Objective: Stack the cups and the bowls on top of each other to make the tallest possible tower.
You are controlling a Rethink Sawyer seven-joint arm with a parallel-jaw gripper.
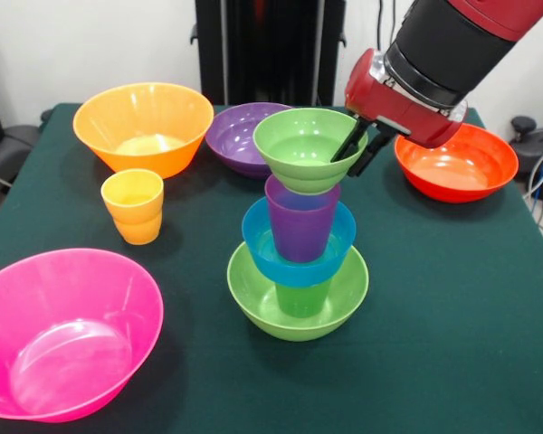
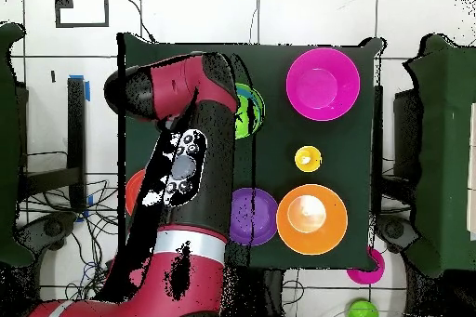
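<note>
The tower stands mid-table: a lime-green bowl, a green cup in it, a blue bowl, a purple cup, and a small green bowl on top. My gripper comes in from the upper right and is shut on the top bowl's right rim, one finger inside and one outside. A yellow-orange cup stands alone to the left. In the overhead view the arm hides most of the tower; only a green edge and some blue inside it show.
An orange bowl, a purple bowl and a red-orange bowl line the far side. A large pink bowl sits front left. In the overhead view the pink bowl, the orange bowl and the purple bowl show.
</note>
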